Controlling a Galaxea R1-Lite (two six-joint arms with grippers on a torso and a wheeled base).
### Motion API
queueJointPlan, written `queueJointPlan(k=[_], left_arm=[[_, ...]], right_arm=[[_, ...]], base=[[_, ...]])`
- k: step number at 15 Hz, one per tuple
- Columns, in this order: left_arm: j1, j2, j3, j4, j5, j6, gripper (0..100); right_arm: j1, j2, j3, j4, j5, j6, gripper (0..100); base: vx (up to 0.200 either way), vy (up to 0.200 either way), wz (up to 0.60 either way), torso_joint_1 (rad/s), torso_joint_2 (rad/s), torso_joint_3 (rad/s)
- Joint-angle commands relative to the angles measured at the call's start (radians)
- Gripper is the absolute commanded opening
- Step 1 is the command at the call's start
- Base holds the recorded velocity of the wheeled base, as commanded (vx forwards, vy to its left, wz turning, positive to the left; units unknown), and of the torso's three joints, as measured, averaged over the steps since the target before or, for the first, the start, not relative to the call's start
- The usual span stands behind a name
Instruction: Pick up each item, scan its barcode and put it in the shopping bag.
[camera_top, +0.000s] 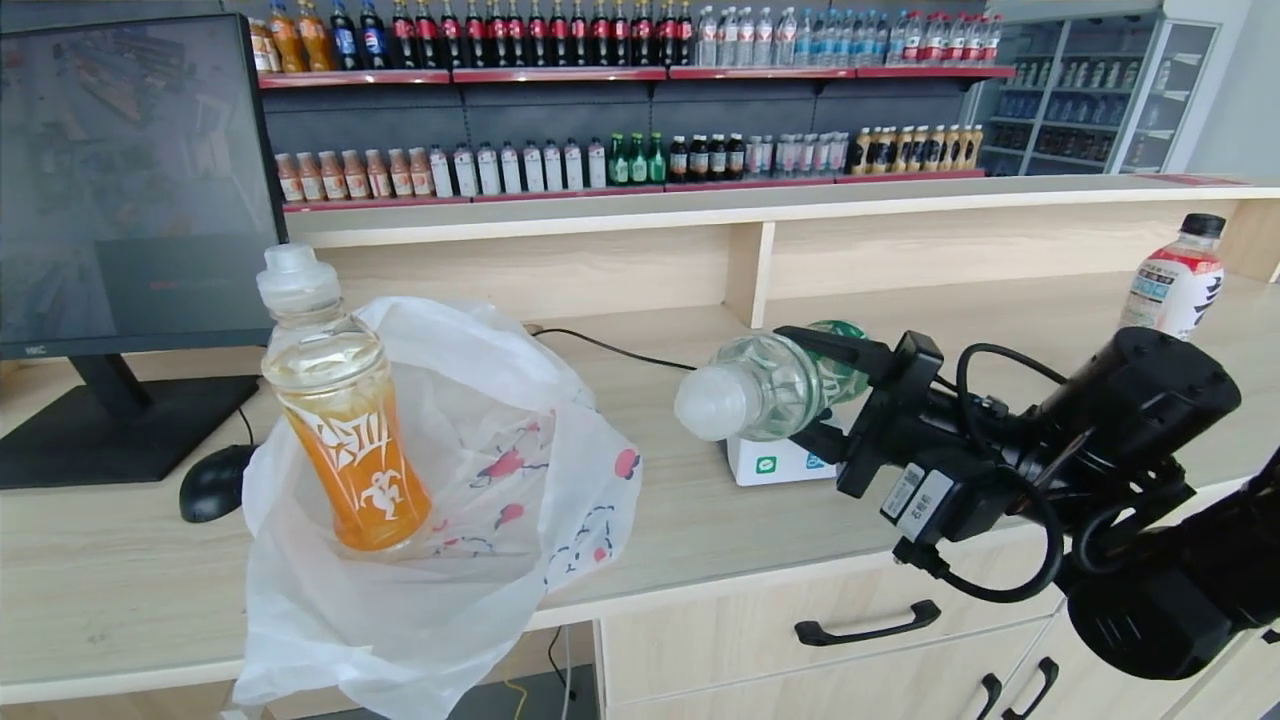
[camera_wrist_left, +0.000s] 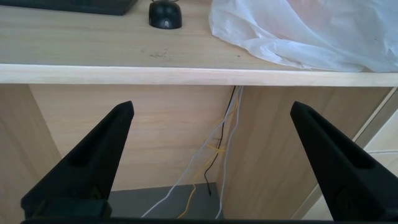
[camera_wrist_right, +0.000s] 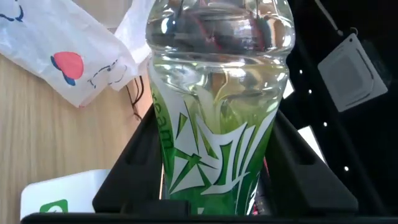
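The right gripper (camera_top: 790, 382) is closed on a green-labelled bottle (camera_top: 745, 385). One finger is on each side of the bottle's body, and in the right wrist view the fingers (camera_wrist_right: 134, 168) press against the label. The bottle lies on its side right of the frame's centre, with its white cap pointing to the left of the frame. It is held just above a small white scanner box (camera_top: 775, 465) that stands on the counter (camera_top: 680, 520).

Left of centre, the white shopping bag (camera_top: 560, 500) hangs open over the counter's front edge, and an orange bottle (camera_top: 345, 430) stands upright inside it. At the upper right a white-labelled bottle (camera_top: 1175, 280) stands on the counter, well apart from the gripper.

The left gripper (camera_wrist_left: 211, 162) is wide open with nothing between its fingers (camera_wrist_left: 93, 162), and it is lower than the counter's edge. A monitor (camera_top: 130, 180) and a mouse (camera_top: 215, 482) are at the left.
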Motion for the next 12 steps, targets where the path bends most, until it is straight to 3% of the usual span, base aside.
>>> queueJointPlan(k=[1,12], left_arm=[[0.0,0.0,0.0,0.0,0.001,-0.001,100],[0.0,0.0,0.0,0.0,0.001,-0.001,100]], right_arm=[[-0.005,0.008,0.003,-0.002,0.008,-0.009,0],[0.009,0.034,-0.014,-0.002,0.022,-0.079,0]], base=[[0.0,0.0,0.0,0.0,0.0,0.0],[0.0,0.0,0.0,0.0,0.0,0.0]])
